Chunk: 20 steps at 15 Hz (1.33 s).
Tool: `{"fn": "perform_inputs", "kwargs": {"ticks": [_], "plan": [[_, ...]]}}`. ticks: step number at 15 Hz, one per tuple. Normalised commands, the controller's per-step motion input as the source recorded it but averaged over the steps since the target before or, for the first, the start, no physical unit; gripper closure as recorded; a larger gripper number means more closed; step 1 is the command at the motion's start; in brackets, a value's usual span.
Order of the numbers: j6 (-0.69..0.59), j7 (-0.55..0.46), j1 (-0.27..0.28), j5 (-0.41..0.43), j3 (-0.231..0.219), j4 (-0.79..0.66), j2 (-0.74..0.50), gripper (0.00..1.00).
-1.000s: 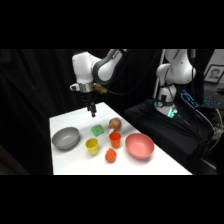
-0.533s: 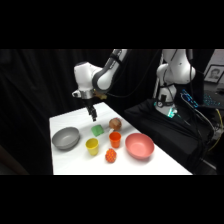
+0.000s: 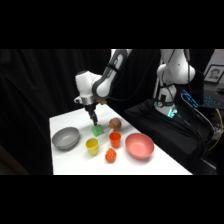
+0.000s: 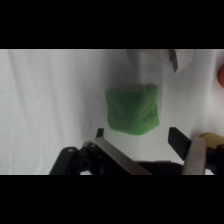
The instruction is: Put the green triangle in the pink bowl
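Hovering above the green triangle (image 4: 132,110) at frame centre, the gripper (image 4: 137,137) has its fingers spread; the block appears light and rigid, best pinched across its flat opposite faces.

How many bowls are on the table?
2. The grey bowl sits at the table's left side, next to the yellow cup. The pink bowl sits at the right side, beside the orange cup. No other bowl shows.
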Motion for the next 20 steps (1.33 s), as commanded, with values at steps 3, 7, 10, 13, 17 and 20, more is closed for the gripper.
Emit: {"fn": "perform_inputs", "kwargs": {"ticks": [3,7,10,13,17,20], "plan": [[0.16,-0.22,-0.134,0.182,0.134,0.08,0.13,0.00],[0.16,-0.21,-0.120,0.155,0.109,0.09,0.14,0.00],[0.16,-0.20,-0.112,0.142,0.107,0.10,0.15,0.00],[0.16,-0.18,-0.101,0.135,0.104,0.09,0.13,0.00],[0.15,-0.18,-0.119,0.142,0.109,0.07,0.11,0.00],[0.16,-0.16,-0.103,0.123,0.084,0.03,0.06,0.26]]}}
